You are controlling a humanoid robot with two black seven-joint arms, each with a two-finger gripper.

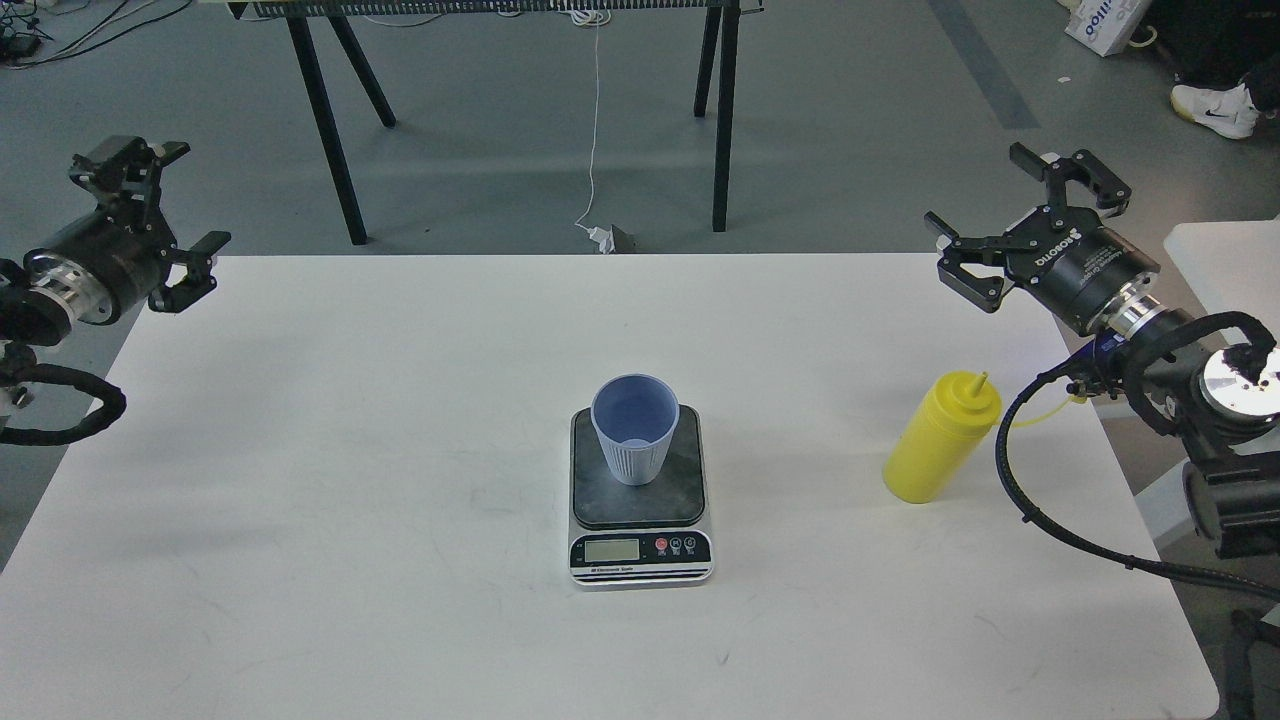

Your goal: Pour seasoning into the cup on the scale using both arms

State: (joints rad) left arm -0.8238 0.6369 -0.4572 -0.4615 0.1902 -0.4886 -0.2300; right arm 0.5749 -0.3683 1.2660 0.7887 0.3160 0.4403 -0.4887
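The light blue-grey ribbed cup [635, 428] stands upright on the dark plate of the scale [640, 505] at the table's middle. The yellow seasoning bottle [941, 439] stands upright on the table to the right, its tethered cap partly hidden behind my right arm's cable. My right gripper [985, 214] is open and empty, held in the air above and behind the bottle, near the table's far right corner. My left gripper [178, 210] is open and empty, off the table's far left corner, far from the cup.
The white table [350, 500] carries the scale and bottle. A black-legged stand [330, 120] and a white cord [594, 130] are on the floor beyond it. A second white table [1230, 270] lies at right. A shoe [1215, 108] is at far right.
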